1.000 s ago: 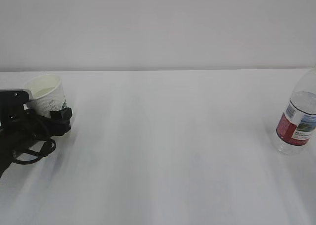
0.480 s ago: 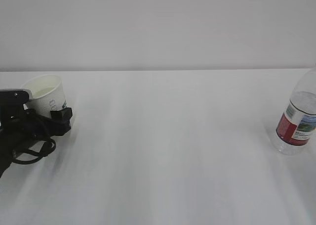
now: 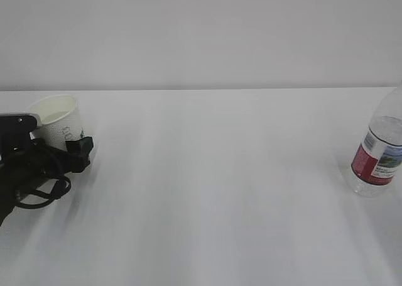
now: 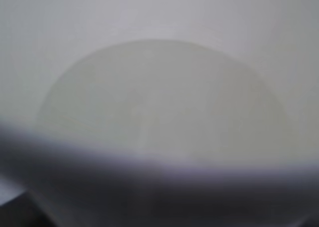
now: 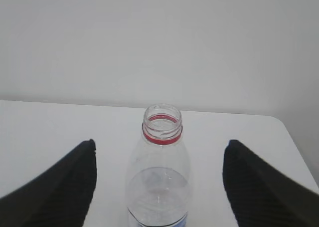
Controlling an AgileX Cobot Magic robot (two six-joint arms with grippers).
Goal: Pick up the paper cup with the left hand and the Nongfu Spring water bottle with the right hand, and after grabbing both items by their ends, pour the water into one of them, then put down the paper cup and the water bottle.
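The paper cup (image 3: 58, 119) stands upright at the far left of the surface (image 3: 213, 185), with the left end effector (image 3: 59, 149) around its lower part, one black finger (image 3: 80, 149) showing on the cup's right side; whether the fingers touch the wall cannot be told. The left wrist view looks into the cup. Well apart, to the cup's right, the Nongfu Spring water bottle (image 5: 160, 177) stands uncapped, ahead of the spread, non-touching jaws of the right end effector (image 5: 160, 187).
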